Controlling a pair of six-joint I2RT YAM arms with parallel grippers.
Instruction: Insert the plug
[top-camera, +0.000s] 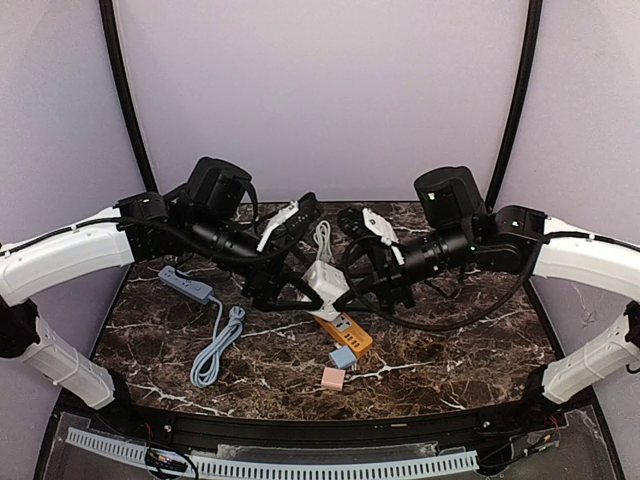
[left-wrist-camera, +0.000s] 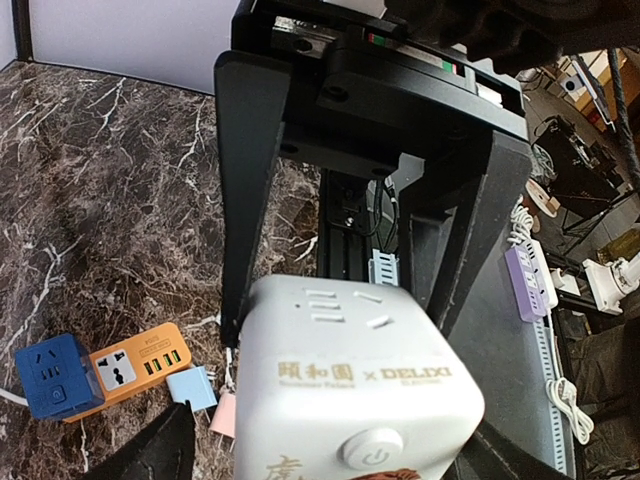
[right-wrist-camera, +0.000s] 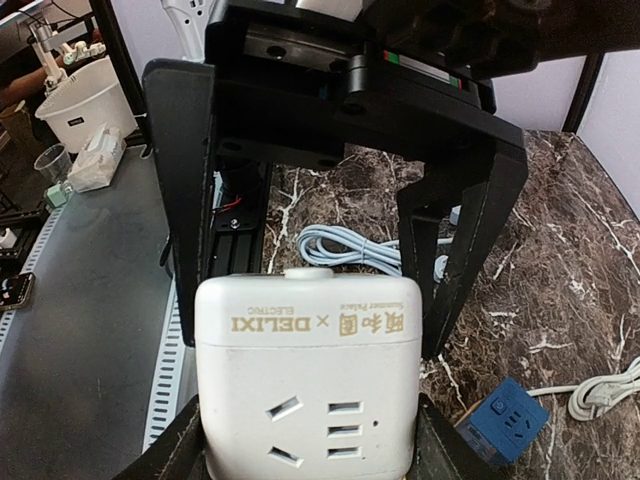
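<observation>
Marble table (top-camera: 450, 350); socket cube (top-camera: 325, 282) sits between both arms' fingers (right-wrist-camera: 190, 200).

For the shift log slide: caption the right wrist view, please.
Right end effector grips the white socket cube, outlets facing camera; blue socket cube on marble table beyond.

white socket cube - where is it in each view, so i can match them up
top external: white socket cube, middle of the picture.
left wrist: bottom centre, power button towards the camera.
right wrist: bottom centre, socket holes towards the camera.
shared landmark: blue adapter, low left in left wrist, low right in right wrist; cannot be made out from the top.
</observation>
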